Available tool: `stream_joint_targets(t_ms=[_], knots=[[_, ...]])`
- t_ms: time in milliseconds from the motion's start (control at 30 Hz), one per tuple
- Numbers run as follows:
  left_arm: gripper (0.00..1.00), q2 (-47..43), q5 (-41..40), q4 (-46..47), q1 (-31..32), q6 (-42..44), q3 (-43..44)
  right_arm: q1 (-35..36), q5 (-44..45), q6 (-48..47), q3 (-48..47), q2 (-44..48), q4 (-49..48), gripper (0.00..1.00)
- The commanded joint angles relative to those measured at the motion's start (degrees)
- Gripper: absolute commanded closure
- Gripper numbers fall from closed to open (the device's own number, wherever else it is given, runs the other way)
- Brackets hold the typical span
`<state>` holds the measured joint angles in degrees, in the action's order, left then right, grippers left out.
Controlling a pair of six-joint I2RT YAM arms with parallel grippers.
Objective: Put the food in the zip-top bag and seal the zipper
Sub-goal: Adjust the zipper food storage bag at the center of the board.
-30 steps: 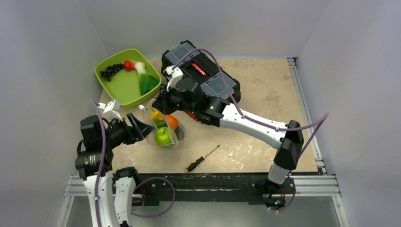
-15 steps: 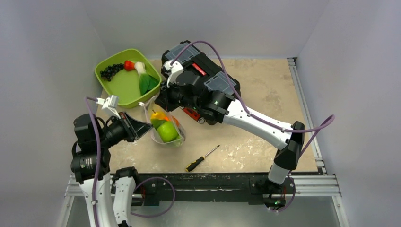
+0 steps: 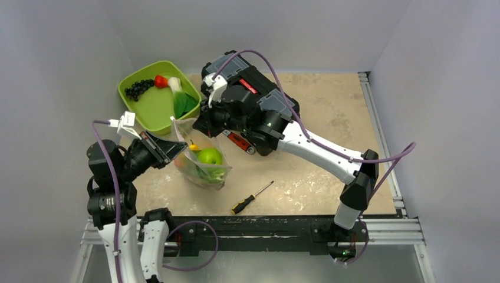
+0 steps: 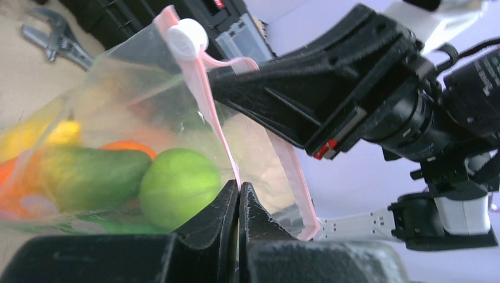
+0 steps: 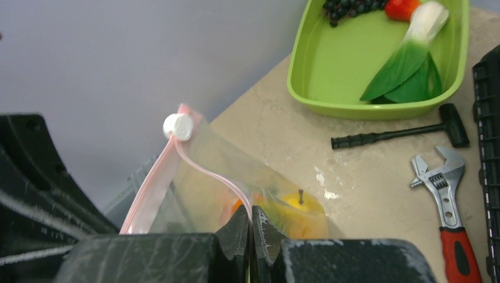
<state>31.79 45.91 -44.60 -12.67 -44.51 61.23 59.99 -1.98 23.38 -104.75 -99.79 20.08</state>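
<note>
The clear zip-top bag [image 3: 203, 168] hangs between both grippers over the table, its mouth gaping. Inside lie a green apple [image 3: 210, 156], an orange [image 4: 127, 146], a yellow pear [image 5: 301, 212] and a green pod [image 4: 88, 171]. My left gripper [image 4: 239, 187] is shut on one side of the pink zipper [image 4: 209, 112], below the white slider [image 4: 186, 39]. My right gripper [image 5: 250, 213] is shut on the opposite zipper strip [image 5: 203, 168]. In the top view the left gripper [image 3: 174, 147] and right gripper [image 3: 197, 127] flank the mouth. A leek [image 3: 180, 97] lies in the tray.
The lime-green tray [image 3: 150, 112] at back left also holds dark grapes [image 3: 138, 88] and a red piece [image 3: 161, 81]. A black toolbox [image 3: 253, 88] sits under the right arm. A screwdriver [image 3: 252, 197], a hammer [image 5: 401, 134] and a wrench [image 5: 448, 188] lie on the table.
My left gripper went from open to shut on the bag's zipper edge and drew up. The bag lifted and tilted, and the apple shifted inside it.
</note>
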Motion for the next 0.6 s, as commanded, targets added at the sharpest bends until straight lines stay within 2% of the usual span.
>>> stream_joint_targets(t_ms=[0,100,233,400,433,567], knots=[[1.0,-0.78,-5.11,3.55,0.12,-5.11,-3.48,-0.04,-9.52,-5.54,3.67,3.08,-5.65,1.0],[1.0,-1.4,-7.2,4.38,0.16,-6.23,-6.25,-0.04,-15.28,-8.88,4.87,3.74,-5.75,1.0],[1.0,-2.42,-9.59,5.16,0.14,-6.66,-7.4,-0.1,-20.09,-8.11,6.64,4.34,-6.87,1.0],[1.0,-2.7,-10.72,6.04,0.1,-7.01,-7.45,-0.07,-20.63,-4.37,5.88,3.27,-5.92,0.93],[1.0,-2.66,-10.84,6.05,0.15,-6.94,-7.43,0.03,-19.95,-3.48,5.53,3.18,-5.51,0.89],[1.0,-2.52,-10.98,6.12,0.12,-6.97,-7.78,1.13,-15.1,-1.73,4.86,3.54,-3.8,0.61]])
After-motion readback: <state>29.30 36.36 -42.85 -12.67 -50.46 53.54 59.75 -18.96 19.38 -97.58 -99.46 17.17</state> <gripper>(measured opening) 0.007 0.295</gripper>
